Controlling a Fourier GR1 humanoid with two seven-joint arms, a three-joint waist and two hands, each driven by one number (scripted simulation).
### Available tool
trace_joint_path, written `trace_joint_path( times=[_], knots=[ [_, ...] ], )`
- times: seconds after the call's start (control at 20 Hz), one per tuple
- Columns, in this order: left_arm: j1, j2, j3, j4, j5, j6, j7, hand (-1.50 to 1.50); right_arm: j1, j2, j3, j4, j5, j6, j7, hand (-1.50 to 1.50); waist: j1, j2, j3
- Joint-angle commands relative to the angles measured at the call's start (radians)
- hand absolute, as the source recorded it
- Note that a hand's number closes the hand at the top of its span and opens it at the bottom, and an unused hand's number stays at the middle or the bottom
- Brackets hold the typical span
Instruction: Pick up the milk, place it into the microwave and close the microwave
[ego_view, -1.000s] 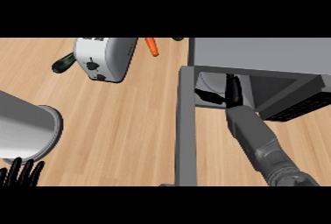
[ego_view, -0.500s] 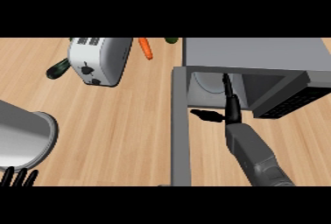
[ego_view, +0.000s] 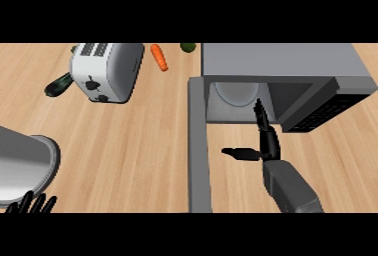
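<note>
Your right hand (ego_view: 268, 145) was at the mouth of the microwave (ego_view: 280, 62), fingers straight and pointing in, thumb spread to its left, holding nothing. I could not make out the milk anywhere. Only the pale turntable (ego_view: 236, 95) showed just beyond the fingertips, so the milk was probably hidden inside. The open door (ego_view: 196, 150) stood just left of the thumb, its long edge running at an angle to your forearm. Your left hand (ego_view: 33, 202) rested open, well off to the left, so the right was nearer for closing.
</note>
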Motion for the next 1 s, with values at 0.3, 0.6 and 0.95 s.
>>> trace_joint_path(
  times=[0.3, 0.6, 0.95],
  knots=[
    [0.019, -0.006, -0.042, -0.006, -0.026, -0.031, 0.032, -1.50, 0.285, -0.043, 0.057, -0.240, -0.004, 0.106, -0.027, -1.50, -0.020, -0.008, -0.002],
    [-0.068, -0.016, -0.185, 0.034, -0.166, -0.029, 0.085, -1.50, 0.446, -0.126, 0.060, -0.417, -0.037, 0.173, -0.018, 1.50, -0.035, -0.009, -0.002],
    [-0.236, -0.010, -0.254, 0.194, -0.384, -0.003, -0.005, 1.50, 0.587, -0.171, 0.019, -0.563, -0.119, 0.221, 0.045, -1.50, -0.025, -0.005, -0.002]
  ],
)
